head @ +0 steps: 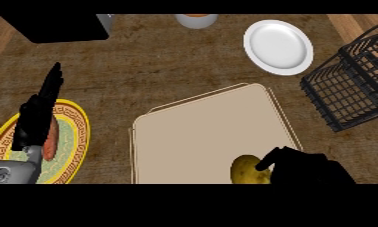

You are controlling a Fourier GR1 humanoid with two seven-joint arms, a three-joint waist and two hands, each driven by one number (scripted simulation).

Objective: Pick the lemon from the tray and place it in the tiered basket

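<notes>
Right hand (310,168) curled against lemon (248,170), near right on beige tray (199,131). Left hand (37,113) open, fingers straight, above yellow-rimmed plate (77,121) at left. Tiered basket (347,88) at far right, apart from lemon.

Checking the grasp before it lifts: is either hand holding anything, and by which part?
The right hand curls around the lemon's right side; whether it grips is unclear.
</notes>
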